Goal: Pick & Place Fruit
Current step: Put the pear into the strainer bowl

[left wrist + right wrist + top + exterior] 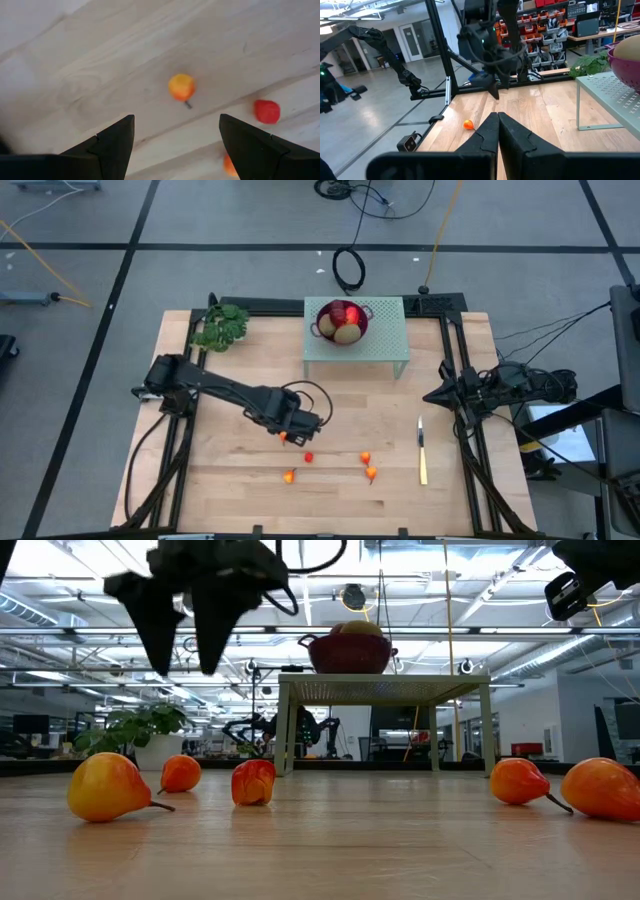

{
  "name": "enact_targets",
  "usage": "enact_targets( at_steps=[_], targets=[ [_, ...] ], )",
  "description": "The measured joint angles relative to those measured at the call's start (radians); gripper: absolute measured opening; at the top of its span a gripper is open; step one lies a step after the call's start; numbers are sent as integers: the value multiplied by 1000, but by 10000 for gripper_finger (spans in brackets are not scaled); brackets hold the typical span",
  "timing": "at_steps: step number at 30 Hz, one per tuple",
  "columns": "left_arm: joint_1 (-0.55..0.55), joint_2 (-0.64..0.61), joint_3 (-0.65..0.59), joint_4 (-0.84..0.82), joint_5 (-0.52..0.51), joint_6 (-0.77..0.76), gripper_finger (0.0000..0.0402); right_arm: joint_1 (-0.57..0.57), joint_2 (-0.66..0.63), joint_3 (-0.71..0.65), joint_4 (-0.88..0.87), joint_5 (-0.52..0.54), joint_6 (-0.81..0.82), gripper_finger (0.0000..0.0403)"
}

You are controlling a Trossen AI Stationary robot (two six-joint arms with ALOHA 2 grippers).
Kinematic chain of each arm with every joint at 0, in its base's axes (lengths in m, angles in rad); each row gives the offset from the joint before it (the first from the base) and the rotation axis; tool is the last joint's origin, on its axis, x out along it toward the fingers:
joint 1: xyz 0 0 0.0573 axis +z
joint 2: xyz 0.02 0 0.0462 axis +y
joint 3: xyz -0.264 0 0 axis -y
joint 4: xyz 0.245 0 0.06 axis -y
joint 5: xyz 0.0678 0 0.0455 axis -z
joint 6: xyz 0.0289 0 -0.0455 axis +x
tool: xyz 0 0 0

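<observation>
While larger fruit fills the bowl (342,321) at upper centre, five small pieces lie loose below the wide-open, empty left gripper (290,436); the right gripper (432,395) waits shut at right.

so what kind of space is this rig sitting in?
Looks like a robotics lab or workshop, not a home. Shelves of red parts bins line the back, another robot arm stands on the open concrete floor, and cables trail past the wooden table.
</observation>
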Motion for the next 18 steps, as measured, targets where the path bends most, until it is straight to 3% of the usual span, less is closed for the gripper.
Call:
enact_targets(
  at_steps=[18],
  targets=[
    [-13, 0, -285, 357, 18, -48, 292, 0, 0, 0, 0, 0, 0, 4]
  ],
)
